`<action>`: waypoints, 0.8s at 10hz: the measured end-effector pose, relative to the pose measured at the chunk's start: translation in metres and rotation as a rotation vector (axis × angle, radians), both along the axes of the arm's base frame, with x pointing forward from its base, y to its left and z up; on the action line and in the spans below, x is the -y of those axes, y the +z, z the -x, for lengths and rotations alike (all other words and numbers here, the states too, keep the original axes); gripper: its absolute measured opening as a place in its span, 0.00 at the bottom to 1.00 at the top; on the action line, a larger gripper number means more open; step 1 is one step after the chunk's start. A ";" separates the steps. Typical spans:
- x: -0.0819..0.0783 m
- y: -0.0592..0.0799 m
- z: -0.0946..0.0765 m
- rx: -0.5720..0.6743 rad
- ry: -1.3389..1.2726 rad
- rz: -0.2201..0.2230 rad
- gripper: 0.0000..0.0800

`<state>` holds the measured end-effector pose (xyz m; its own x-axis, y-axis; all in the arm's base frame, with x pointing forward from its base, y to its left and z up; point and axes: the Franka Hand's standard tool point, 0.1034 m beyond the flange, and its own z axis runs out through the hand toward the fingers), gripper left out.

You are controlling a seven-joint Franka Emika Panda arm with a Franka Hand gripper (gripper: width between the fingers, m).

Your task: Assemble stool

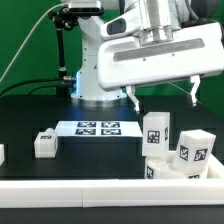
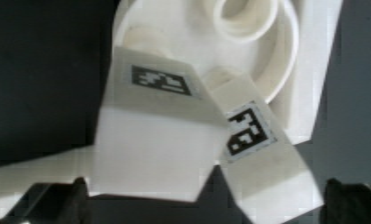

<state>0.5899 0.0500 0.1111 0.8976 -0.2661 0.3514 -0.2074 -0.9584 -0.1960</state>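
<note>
Because the jaws stand wide apart and hold nothing, the gripper is set to straddle a part on descent. It hangs above the cluster of stool legs near the table edge on the exterior view's right, close to the white border bar. One lone leg lies apart, near the marker board. The wrist view alone shows two tagged white parts crossing directly below the fingertips, with a rounded part, judged to be the seat, beyond. Only the exterior view shows the clearance above them.
</note>
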 end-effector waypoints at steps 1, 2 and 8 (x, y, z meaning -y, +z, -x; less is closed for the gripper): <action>0.005 -0.004 0.001 -0.015 0.007 -0.001 0.81; -0.001 -0.007 0.006 -0.103 0.026 -0.038 0.81; -0.011 -0.026 0.015 -0.475 -0.075 -0.162 0.81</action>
